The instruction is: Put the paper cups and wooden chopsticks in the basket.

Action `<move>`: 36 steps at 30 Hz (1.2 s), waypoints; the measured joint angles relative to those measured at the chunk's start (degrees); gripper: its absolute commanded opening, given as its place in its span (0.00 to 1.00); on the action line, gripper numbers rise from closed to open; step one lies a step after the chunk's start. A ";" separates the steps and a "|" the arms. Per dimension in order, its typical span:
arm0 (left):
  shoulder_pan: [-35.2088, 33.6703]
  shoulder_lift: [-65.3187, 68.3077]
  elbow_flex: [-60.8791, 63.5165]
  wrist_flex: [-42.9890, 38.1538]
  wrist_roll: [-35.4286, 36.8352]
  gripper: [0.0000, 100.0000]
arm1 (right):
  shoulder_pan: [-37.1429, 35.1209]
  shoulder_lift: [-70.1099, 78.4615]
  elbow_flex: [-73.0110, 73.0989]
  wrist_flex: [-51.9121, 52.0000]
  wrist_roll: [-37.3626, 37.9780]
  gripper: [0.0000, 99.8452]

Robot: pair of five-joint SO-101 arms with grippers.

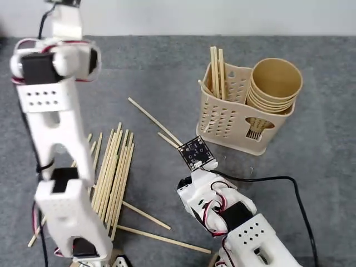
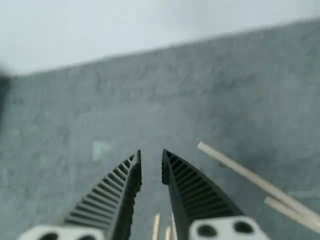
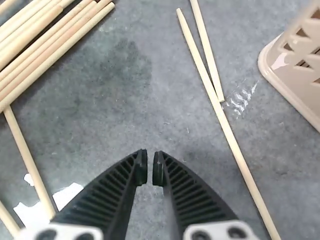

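Note:
A beige basket stands at the back right, with stacked paper cups in one compartment and a few wooden chopsticks upright in the other. A pile of chopsticks lies on the grey mat beside the tall left arm. Two more chopsticks lie between pile and basket, and the right wrist view has them just ahead of my right gripper, which is shut and empty above bare mat. My left gripper hangs high over the mat, its jaws a narrow gap apart, holding nothing.
Loose chopsticks lie near the front between the two arms. A black cable runs from the right arm across the mat. The basket corner is close to the right gripper. White patches of glare show on the mat.

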 measured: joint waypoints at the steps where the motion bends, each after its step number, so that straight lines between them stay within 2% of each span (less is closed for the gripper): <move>1: -1.23 -1.85 4.48 0.00 -1.67 0.08 | 0.00 0.00 0.00 0.00 0.00 0.04; 6: -6.59 -8.00 24.18 0.00 -10.81 0.17 | 0.00 0.00 0.00 0.00 0.00 0.04; 11: -11.87 -8.97 36.92 0.00 -22.07 0.17 | 0.00 0.00 0.00 0.00 0.00 0.04; 17: -13.80 -9.14 49.76 -0.09 -32.79 0.17 | 0.00 0.00 0.00 0.00 0.00 0.04; 26: -13.89 -9.14 67.52 -14.15 -35.25 0.17 | 0.00 0.00 0.00 0.00 0.00 0.04; 36: -13.98 -9.14 79.56 -30.51 -35.25 0.17 | 0.00 0.00 0.00 0.00 0.00 0.04</move>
